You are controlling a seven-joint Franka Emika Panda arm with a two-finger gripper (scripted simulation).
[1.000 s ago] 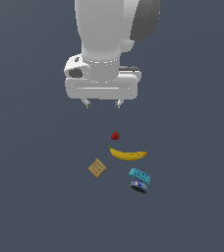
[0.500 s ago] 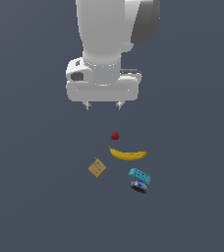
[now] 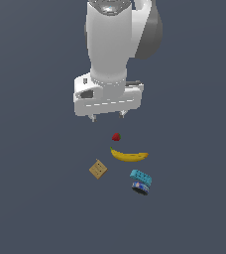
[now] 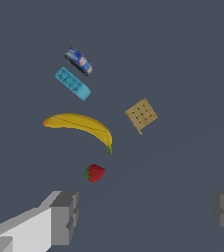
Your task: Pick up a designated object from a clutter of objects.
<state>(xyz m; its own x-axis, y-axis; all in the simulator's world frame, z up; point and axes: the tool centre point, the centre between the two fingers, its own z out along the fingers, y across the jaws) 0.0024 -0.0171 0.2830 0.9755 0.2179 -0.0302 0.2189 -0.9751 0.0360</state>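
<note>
My gripper [image 3: 107,117] hangs open and empty above the floor, and the banana [image 3: 129,156] lies at about 5 o'clock from it in the exterior view, just past the strawberry [image 3: 116,137], its long axis running 3 to 9 o'clock.

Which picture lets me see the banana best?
The wrist view: the banana looks big there, with its whole curve and greenish tip clear. The exterior view shows it whole too, but smaller, lying below the gripper.
</note>
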